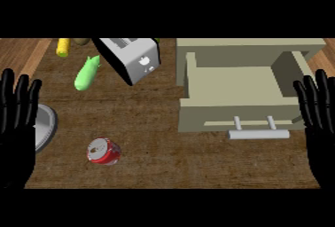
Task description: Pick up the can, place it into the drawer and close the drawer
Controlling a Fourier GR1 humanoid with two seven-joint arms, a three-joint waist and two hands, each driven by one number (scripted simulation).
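The left hand rested open, fingers up, as did the right hand. Right of the left hand, a red can with a silver top stood on the surface. Beside the right hand sat the opened beige drawer.

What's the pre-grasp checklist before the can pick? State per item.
1. Can free on the counter, nothing touching it: ok.
2. Drawer pulled open, inside bare: ok.
3. Left hand open, at the view's left edge, apart from the can: ok.
4. Right hand open, at the right edge beside the drawer: ok.
5. Drawer handle unobstructed for closing: ok.
6. Can fits the drawer upright: cannot tell.
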